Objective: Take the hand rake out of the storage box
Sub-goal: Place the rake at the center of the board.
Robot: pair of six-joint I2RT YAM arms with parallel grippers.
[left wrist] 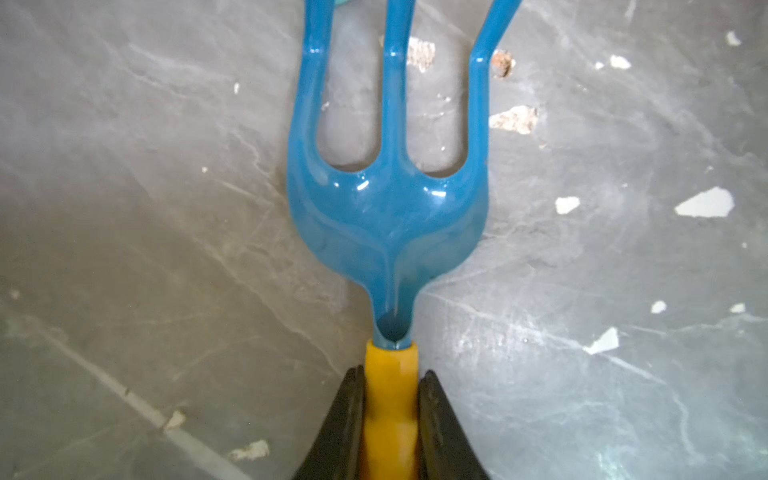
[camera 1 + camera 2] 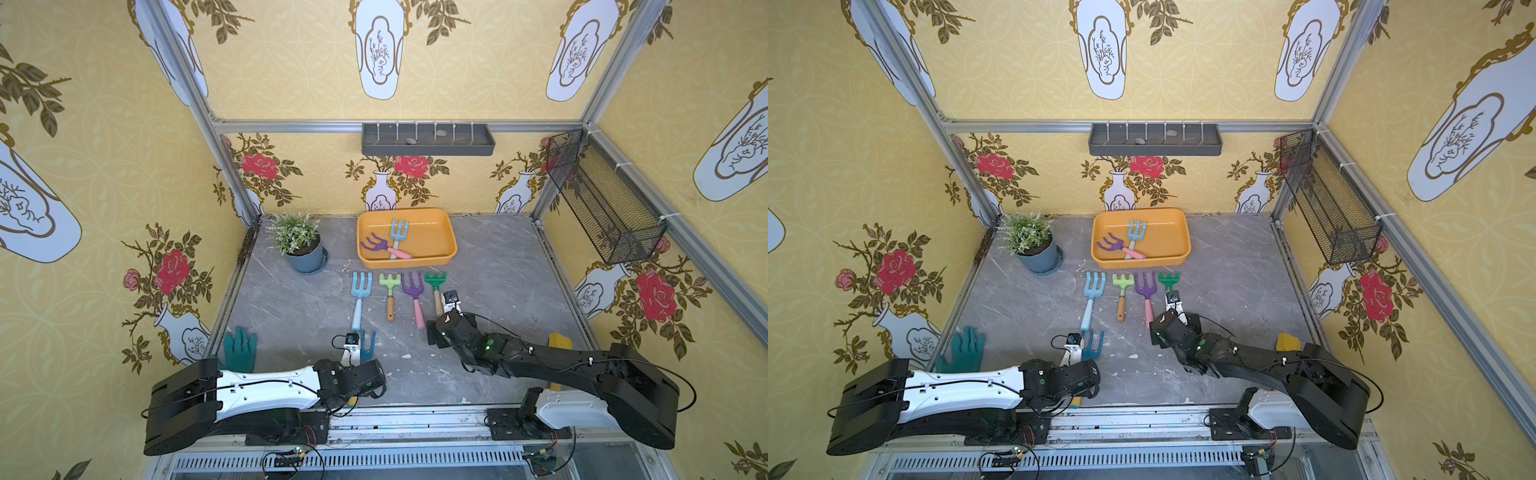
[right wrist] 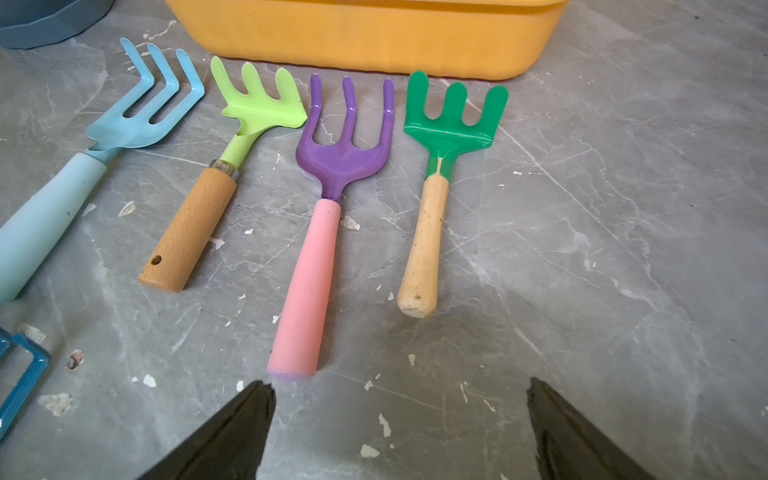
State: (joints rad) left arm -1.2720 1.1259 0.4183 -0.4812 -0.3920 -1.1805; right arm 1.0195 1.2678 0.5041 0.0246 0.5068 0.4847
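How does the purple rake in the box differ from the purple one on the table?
The boxed purple rake lies slanted inside the storage box, crossing the light blue rake. The table purple rake lies straight in the row outside it, nothing crossing it. Both have purple tines and pink handles.

yellow-handled rake (image 1: 386,216) tips cropped, storage box (image 3: 365,37) cropped

Left hand (image 1: 392,372) pinched closed, arm reaching inward; right hand (image 3: 401,382) spread wide, arm angled inward.
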